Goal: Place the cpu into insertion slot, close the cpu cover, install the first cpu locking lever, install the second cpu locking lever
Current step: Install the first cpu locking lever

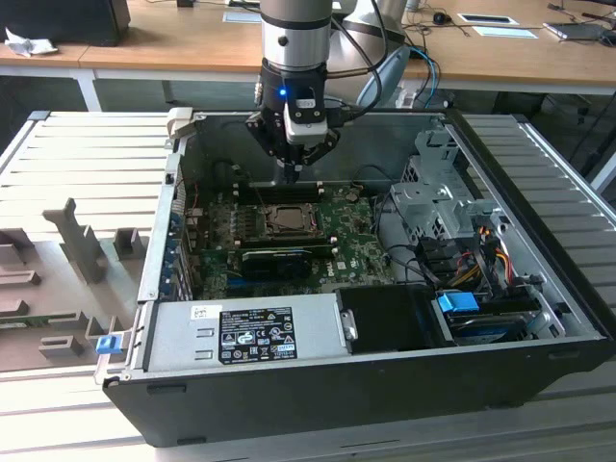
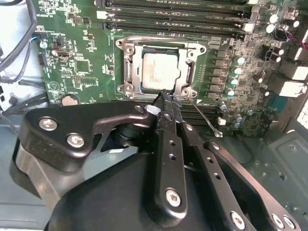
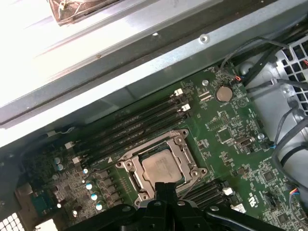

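The pale silver cpu [image 2: 161,72] lies flat in the insertion slot [image 2: 126,72] on the green board. The cpu cover [image 2: 191,72], a silver-grey metal frame, lies down around the chip. A thin wire locking lever [image 2: 204,117] sticks out at an angle from the socket's corner. My gripper [image 2: 166,96] is shut with nothing in it, its tip well above the socket. In the first wrist view the cpu [image 3: 161,166] and cover [image 3: 131,166] sit just beyond the gripper [image 3: 163,185]. In the exterior view the gripper [image 1: 292,173] hangs over the socket [image 1: 286,221].
Long black memory slots [image 2: 178,24] run beside the socket. The open computer case [image 1: 318,385] has a power supply [image 1: 241,332] at the front, a drive cage [image 1: 438,192] and cables [image 1: 481,250] on the exterior view's right. Grey fixtures [image 1: 82,241] stand outside on the left.
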Motion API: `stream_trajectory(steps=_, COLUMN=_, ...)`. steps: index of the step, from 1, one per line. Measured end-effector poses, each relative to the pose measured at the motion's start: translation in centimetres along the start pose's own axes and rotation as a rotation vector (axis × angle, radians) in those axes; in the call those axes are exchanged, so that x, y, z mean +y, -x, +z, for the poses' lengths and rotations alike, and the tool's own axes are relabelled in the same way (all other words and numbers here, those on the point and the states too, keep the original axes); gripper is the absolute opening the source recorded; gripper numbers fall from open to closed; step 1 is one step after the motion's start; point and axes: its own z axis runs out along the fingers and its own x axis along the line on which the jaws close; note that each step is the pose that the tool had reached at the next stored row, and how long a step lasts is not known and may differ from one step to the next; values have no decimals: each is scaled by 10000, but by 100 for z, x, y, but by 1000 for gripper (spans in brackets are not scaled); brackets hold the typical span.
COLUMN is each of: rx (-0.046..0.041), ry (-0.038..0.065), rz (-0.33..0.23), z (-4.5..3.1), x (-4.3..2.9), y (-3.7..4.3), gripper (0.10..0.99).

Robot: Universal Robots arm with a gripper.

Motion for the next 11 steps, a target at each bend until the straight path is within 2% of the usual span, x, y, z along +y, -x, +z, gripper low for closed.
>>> stream_trajectory(steps=2, rx=4, ry=2, rz=-212, z=0, x=0, y=0, gripper=106)
stream_trajectory(steps=4, rx=17, ry=9, rz=-783, z=0, x=0, y=0, gripper=106)
stream_trajectory(steps=11, rx=38, ry=23, rz=-1752, z=0, x=-1, y=0, gripper=106)
